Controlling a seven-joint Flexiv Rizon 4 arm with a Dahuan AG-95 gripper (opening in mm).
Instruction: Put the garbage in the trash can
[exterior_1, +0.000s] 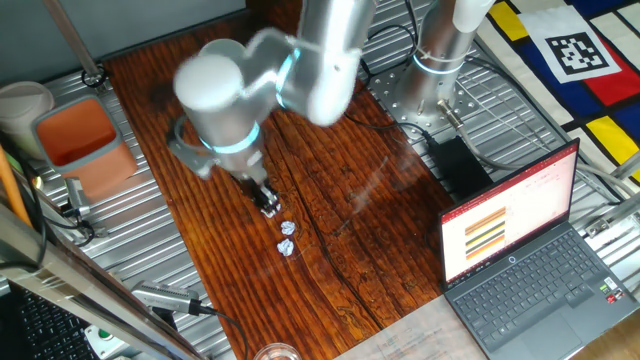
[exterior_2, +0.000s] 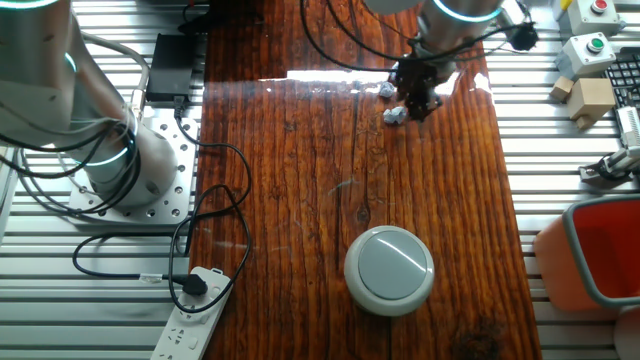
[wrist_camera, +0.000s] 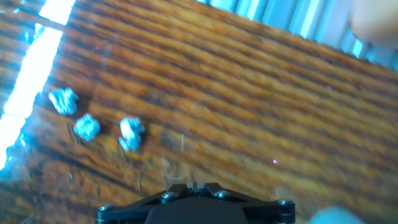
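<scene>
A: Where is the garbage?
B: Three paper wads (wrist_camera: 131, 134) lie in a row on the wooden table (exterior_2: 300, 200); the gripper (exterior_1: 269, 203) hangs low just beside the nearest one.
A: Is the gripper holding any?
B: No, all three wads lie on the table. Its fingers are blurred, so whether they are apart or closed cannot be told.
A: And the trash can?
B: The grey round cup (exterior_2: 389, 270) stands well apart from the wads, near the orange-lined bin (exterior_2: 600, 255).
</scene>
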